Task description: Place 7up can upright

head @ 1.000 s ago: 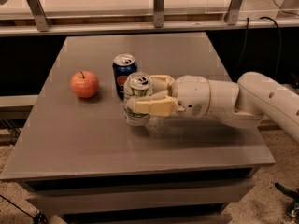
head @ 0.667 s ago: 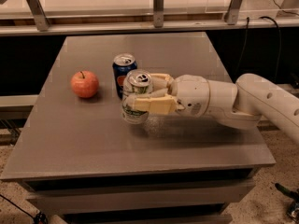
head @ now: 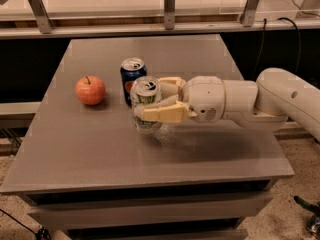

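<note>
Gripper [head: 149, 103] sits at the centre of the frame, reaching in from the right on its white arm [head: 280, 100], and its cream fingers [head: 165, 115] are clamped around the 7up can [head: 145, 87]. That can stands upright between them, silver top facing up, low over the grey table [head: 100, 151]; whether its base touches the surface, I cannot tell. Just behind it stands a blue Pepsi can [head: 132, 72], and a red apple [head: 90, 90] rests off to the left.
</note>
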You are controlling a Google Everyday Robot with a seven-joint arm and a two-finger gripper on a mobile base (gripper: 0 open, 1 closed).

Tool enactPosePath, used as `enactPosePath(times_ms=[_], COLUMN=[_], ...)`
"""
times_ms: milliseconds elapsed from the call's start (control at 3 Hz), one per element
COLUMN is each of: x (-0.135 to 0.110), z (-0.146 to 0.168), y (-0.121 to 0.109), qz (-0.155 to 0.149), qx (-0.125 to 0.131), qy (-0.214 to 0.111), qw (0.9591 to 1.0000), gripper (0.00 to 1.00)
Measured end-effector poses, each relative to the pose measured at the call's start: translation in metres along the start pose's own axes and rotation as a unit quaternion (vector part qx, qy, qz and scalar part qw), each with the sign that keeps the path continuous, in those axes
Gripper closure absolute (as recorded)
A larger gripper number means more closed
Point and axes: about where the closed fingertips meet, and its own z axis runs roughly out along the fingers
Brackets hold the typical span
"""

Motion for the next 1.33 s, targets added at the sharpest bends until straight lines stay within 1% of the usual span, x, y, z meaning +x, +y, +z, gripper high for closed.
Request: enactPosePath(times_ms=[333,667,1000,1333], x=[0.007,0.015,0.025,0.034], z=[0.000,-0.002,-0.003,-0.004], y=[0.002,0.003,0.002,0.002], qz=[-0.015,-0.011,0.003,0.021], qx=[-0.009,-0.014,-0.021,-0.024], qy=[0.046,0.063,0.061,0.040], qw=[0.9988,0.9978,0.9979,0.9987], gripper=[1.00,1.00,1.00,0.83])
